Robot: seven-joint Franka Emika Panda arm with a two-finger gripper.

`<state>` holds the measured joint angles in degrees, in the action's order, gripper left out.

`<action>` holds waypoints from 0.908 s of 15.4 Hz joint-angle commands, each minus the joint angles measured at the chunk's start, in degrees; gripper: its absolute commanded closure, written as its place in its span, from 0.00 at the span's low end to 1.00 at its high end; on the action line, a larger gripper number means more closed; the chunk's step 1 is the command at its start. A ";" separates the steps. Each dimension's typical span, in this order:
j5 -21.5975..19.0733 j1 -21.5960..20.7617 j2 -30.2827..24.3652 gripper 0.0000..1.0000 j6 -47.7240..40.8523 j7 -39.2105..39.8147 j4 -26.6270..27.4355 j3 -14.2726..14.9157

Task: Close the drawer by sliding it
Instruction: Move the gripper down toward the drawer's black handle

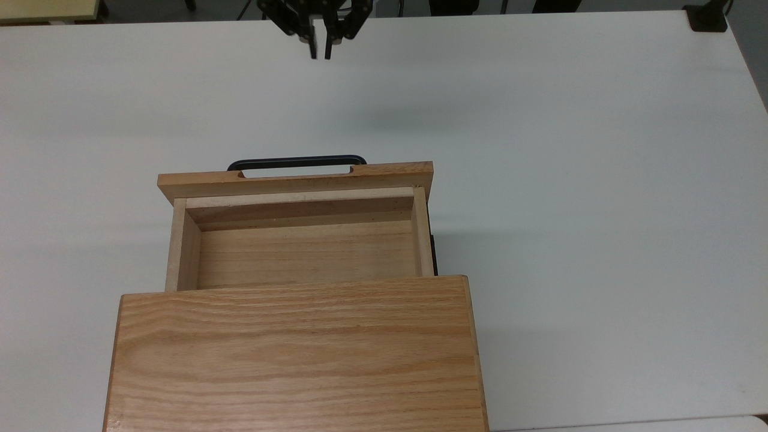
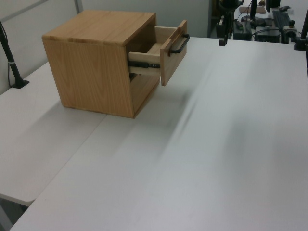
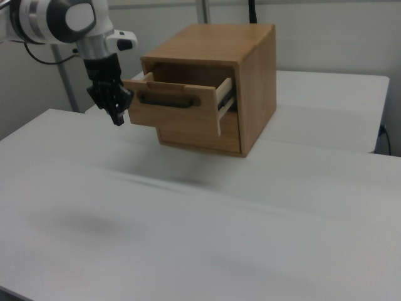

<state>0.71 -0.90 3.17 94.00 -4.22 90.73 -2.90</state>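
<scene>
White arm (image 3: 56, 19), black end effector (image 3: 116, 119)

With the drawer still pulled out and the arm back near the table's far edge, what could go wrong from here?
The pincer, its fingers nearly together, hangs well away from the drawer. Coming in off-centre, it may strike one end of the front panel and skew the drawer on its slides. It could also snag the black handle instead of pressing the wood. A hard push might shift the cabinet on the table.

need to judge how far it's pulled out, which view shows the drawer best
The top view: the drawer lies fully open to it, empty, its extension past the cabinet plain. The left view gives its side and rail, the right view its front panel and handle.
</scene>
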 commanded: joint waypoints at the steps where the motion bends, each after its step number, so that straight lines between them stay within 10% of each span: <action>1: -1.59 0.11 2.62 1.00 3.19 1.32 -0.64 0.18; 14: -1.24 1.51 13.35 1.00 18.57 0.79 -9.25 0.36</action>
<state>0.36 0.75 15.28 109.19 -4.08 83.37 -2.71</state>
